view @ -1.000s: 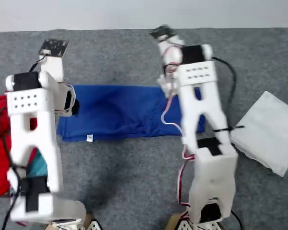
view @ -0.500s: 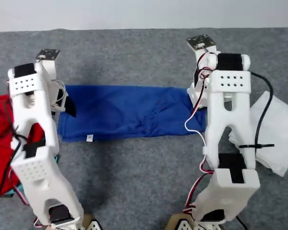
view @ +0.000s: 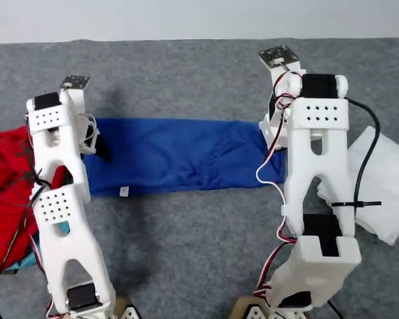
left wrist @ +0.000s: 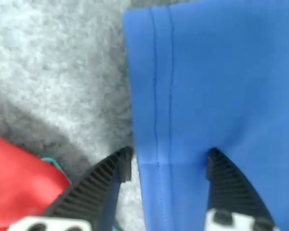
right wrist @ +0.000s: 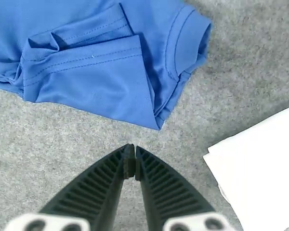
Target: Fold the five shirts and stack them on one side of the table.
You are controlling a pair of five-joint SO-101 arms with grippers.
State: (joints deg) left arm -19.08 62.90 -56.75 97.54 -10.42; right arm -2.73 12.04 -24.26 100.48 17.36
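A blue shirt (view: 176, 156) lies folded into a long strip across the middle of the grey table. My left gripper (left wrist: 169, 155) is open, its two black fingers straddling the hemmed left end of the blue shirt (left wrist: 216, 86). In the high view that left gripper (view: 96, 143) sits low at the strip's left end. My right gripper (right wrist: 131, 161) is shut and holds nothing; it hangs over bare carpet just off the blue shirt's sleeve end (right wrist: 106, 67). In the high view the right gripper (view: 272, 123) is at the strip's right end.
A red shirt (view: 6, 193) is bunched at the left edge, with a teal one (view: 56, 229) partly under it. A folded white shirt (view: 379, 183) lies at the right edge. The grey carpet (view: 186, 246) spreads in front of the blue strip.
The right arm swung from over the blue shirt out to its right end. The left arm moved farther from the camera and lowered onto the left end.
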